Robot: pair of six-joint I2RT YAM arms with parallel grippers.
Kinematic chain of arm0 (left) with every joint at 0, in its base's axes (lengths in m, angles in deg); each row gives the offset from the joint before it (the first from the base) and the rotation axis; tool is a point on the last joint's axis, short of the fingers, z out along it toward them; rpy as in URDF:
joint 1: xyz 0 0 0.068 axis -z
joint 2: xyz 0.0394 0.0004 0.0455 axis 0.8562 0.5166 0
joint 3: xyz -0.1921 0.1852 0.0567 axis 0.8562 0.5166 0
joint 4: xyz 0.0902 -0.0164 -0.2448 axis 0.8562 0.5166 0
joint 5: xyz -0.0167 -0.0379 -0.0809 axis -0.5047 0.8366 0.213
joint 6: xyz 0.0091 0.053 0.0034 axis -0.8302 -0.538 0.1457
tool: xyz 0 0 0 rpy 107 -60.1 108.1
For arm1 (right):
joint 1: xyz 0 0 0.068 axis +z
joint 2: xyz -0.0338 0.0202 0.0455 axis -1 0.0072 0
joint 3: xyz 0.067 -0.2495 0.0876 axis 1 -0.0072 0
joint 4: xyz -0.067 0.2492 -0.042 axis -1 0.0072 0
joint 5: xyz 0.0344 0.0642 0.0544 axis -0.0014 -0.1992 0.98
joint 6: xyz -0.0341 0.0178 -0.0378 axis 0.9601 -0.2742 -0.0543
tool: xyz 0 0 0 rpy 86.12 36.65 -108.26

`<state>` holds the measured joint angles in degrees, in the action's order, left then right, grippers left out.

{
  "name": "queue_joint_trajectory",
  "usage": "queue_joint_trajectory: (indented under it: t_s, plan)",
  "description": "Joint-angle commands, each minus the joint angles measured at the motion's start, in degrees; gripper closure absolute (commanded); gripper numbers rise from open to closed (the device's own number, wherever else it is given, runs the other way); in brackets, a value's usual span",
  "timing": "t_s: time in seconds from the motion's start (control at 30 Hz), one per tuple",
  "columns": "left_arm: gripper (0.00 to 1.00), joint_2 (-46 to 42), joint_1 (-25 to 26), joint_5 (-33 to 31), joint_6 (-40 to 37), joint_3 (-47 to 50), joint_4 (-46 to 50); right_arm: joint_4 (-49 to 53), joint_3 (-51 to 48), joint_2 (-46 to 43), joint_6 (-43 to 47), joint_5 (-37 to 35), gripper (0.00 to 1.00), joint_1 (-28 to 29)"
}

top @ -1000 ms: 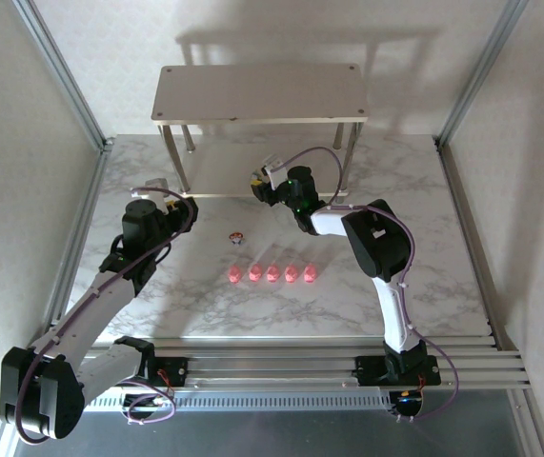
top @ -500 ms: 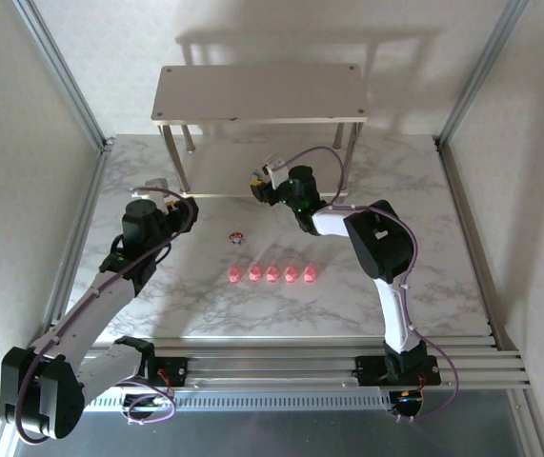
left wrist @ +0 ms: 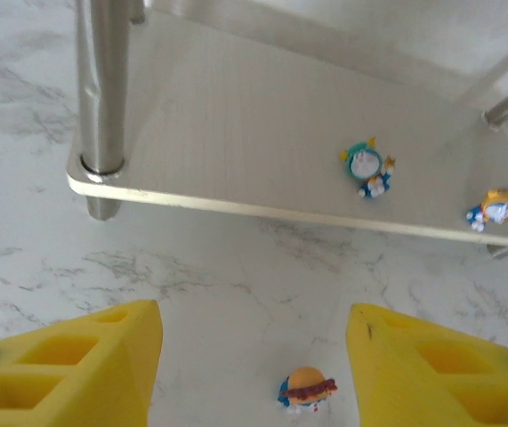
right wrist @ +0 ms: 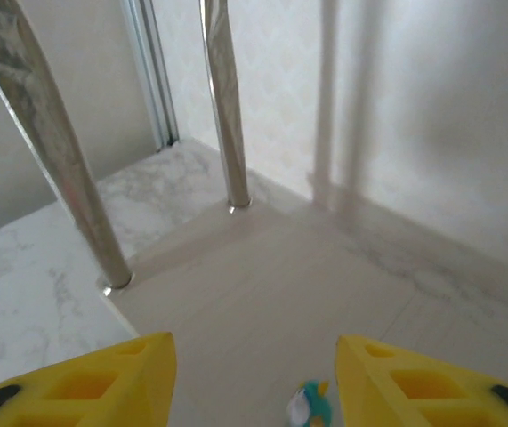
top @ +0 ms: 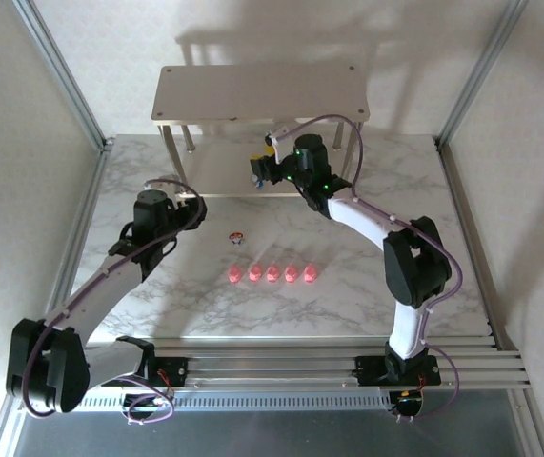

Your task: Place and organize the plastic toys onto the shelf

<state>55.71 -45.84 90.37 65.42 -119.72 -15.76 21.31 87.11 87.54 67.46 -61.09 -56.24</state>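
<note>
Item 1. Pink pigs [top: 272, 273]: five, in a straight side-by-side row on the marble table [top: 424, 190], well in front of the shelf [top: 260, 92] and closest to the arm bases.

Item 2. Red-topped figurine [left wrist: 307, 390]: alone on the table, between the pig row and the shelf's front edge, apart from both. In the left wrist view it lies between the two yellow fingers but neither touches it.

Item 3. Left gripper [left wrist: 249, 329]: well above the table in front of the shelf's left front leg [left wrist: 100, 89] and pointed at the shelf. The fingers are spread wide and hold nothing.

Item 4. Lower board [left wrist: 236, 133] of the shelf: matte beige, resting just above the table. It carries two toys.
- Teal-topped figurine [left wrist: 365, 167]: on the board, a little back from its front edge, near the middle.
- Orange-topped figurine [left wrist: 495, 209]: on the same board to the right of the teal one, close to the front edge. The two do not touch.

Item 5. Right gripper [right wrist: 254, 356]: reaching in over the lower board, under the upper one. The fingers are parted and empty. The teal-topped figurine sits on the board between and just ahead of them, untouched.

Item 6. Upper board [top: 260, 76]: bare beige surface with a screw at each corner, farthest from the arm bases.
</note>
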Motion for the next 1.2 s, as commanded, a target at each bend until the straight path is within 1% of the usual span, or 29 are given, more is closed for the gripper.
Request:
queue_joint_trajectory:
  t_s: [0.0, 0.07, 0.17, 0.27, 0.37, 0.5, 0.67, 0.87, 1.17]
  plan:
    - [0.42, 2.79, 1.47, 5.06, -2.82, -2.62, 3.56, 20.25, 1.85, -3.13, -2.23, -1.11, 0.50, 0.99]
    - [0.41, 4.72, 2.63, 6.68, -3.74, -2.89, 4.01, 23.46, -0.62, -5.40, -3.09, -1.08, 0.49, 1.51]
    - [0.41, 7.61, 4.55, 9.08, -5.95, -2.40, 3.30, 23.27, -7.21, -9.87, -4.21, -1.90, 0.49, 2.40]
    - [0.41, 9.91, 7.18, 8.82, -9.19, -1.20, 1.22, 21.54, -13.56, -14.30, -5.43, -2.51, 0.49, 2.56]
    - [0.41, 11.56, 8.84, 8.07, -11.94, -0.35, -0.58, 21.73, -17.21, -17.00, -5.58, -4.01, 0.49, 2.52]
    - [0.41, 13.61, 9.48, 8.76, -14.29, -0.56, -1.61, 22.64, -19.42, -19.46, -4.99, -5.53, 0.49, 2.59]
    - [0.41, 16.33, 10.01, 9.16, -16.58, -1.91, -0.26, 22.94, -21.31, -22.12, -3.96, -7.00, 0.48, 2.44]
    - [0.42, 19.01, 10.37, 8.82, -17.81, -2.82, -0.79, 23.21, -22.99, -23.72, -2.69, -8.05, 0.48, 2.37]
    - [0.43, 24.23, 10.89, 8.13, -18.85, -6.66, -0.23, 24.01, -24.02, -24.99, -1.27, -8.54, 0.48, 1.44]
